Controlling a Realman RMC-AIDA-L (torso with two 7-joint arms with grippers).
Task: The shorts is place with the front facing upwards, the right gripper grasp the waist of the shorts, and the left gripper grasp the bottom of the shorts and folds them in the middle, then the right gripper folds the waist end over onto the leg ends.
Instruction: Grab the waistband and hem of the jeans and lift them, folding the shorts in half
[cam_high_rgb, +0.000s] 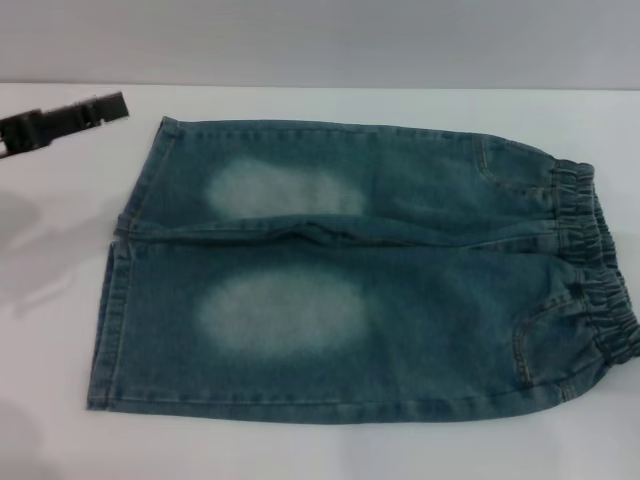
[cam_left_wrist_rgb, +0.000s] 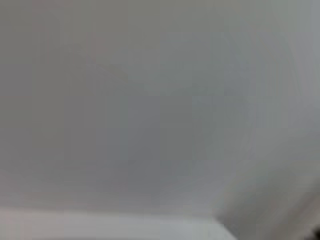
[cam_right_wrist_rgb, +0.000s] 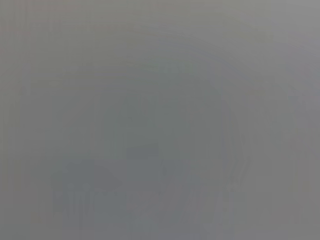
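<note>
Plainly, unlabelled denim shorts lie flat on the white table.

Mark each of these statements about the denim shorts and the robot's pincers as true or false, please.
1. The shorts lie flat and unfolded on the white table. True.
2. The elastic waist is on the robot's left side. False: it is on the right, and the leg ends are on the left.
3. The left pincer is away from the shorts, at the far left. True.
4. The right pincer is holding the waist. False: it shows in no view.
5. Each leg has a pale faded patch. True.
</note>
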